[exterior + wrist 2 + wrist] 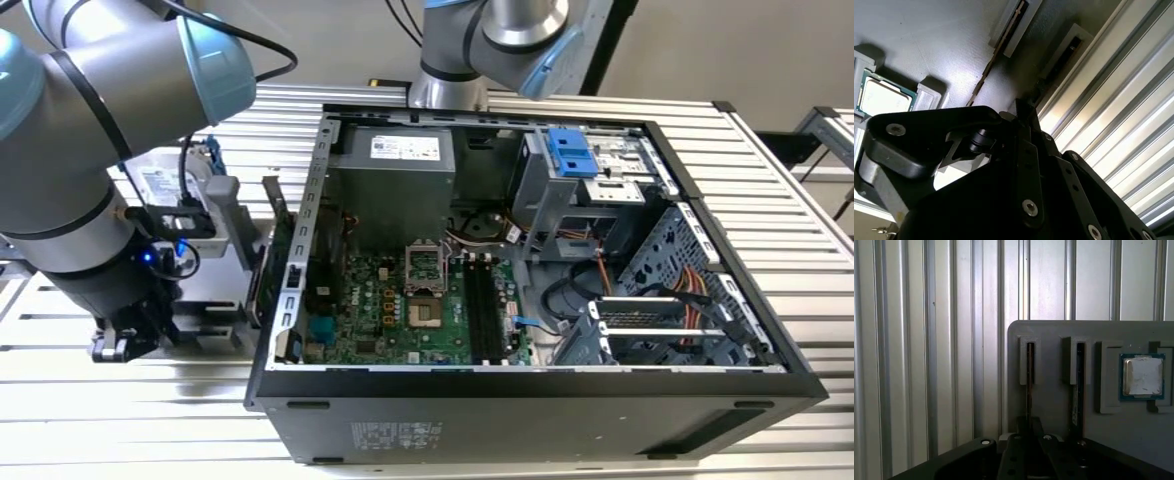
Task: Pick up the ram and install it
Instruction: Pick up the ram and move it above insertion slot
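Jaws at ram (1029, 370), edge-up in gray holder (1054, 332); CPU (1142, 376) adj.

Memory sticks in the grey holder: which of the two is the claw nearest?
The stick farther from the square silver chip: the claw sits in line with it, while the other stick stands next to the chip.

Exterior overhead, both wrist views near tray (1050, 331) (929, 40)
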`<state>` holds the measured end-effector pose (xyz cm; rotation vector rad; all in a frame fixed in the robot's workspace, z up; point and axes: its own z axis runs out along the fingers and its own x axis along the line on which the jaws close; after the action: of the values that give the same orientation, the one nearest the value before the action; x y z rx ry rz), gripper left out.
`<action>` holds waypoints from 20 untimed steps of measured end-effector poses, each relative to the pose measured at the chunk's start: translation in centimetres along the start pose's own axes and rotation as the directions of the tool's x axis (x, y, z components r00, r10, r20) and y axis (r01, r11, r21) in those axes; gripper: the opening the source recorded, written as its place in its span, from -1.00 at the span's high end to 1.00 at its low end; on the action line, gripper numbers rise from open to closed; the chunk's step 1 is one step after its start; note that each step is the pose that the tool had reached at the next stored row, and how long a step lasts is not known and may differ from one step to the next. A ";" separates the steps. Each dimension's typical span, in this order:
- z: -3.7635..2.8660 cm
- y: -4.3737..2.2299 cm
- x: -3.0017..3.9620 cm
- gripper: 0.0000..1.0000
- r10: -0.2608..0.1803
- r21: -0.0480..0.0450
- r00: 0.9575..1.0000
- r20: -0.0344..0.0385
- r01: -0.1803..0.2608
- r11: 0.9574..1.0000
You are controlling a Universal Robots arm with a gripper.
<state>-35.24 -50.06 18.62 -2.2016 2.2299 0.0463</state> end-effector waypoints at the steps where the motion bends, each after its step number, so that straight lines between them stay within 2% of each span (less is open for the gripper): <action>1: 0.00 0.00 0.00 1.00 0.000 0.000 1.000 0.000 0.000 1.000; 20: 0.03 0.00 0.00 1.00 0.000 0.000 1.000 0.000 0.000 1.000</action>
<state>-35.24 -50.07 18.59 -2.2016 2.2300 0.0463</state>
